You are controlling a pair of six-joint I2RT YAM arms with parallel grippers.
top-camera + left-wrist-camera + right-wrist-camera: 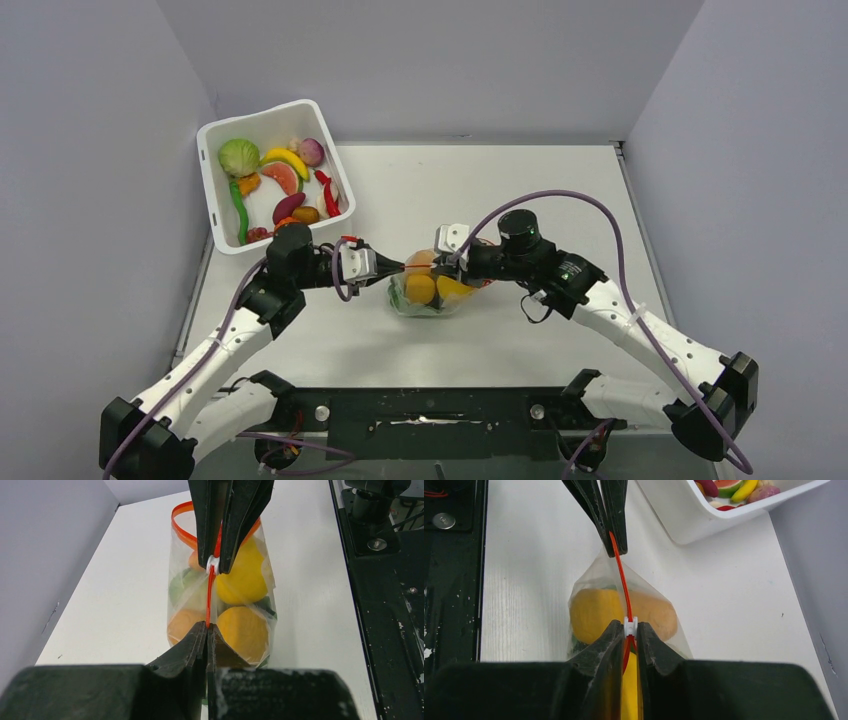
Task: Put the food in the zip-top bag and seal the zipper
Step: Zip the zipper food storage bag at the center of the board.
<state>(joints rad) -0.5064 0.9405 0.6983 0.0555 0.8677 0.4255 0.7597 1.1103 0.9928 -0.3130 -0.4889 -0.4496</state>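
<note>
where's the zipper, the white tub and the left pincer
zipper (620, 585), right wrist view, middle of the red strip
white tub (208, 185), top external view, its left wall
left pincer (207, 626), left wrist view, midway between its fingertips

zip-top bag (185, 600) base hidden behind right gripper, white tub (694, 522) cropped at top edge

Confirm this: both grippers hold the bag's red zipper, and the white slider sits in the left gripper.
Wrong on the slider. The white slider sits in the right gripper, as the right wrist view shows; the left gripper pinches the end of the zipper.
</note>
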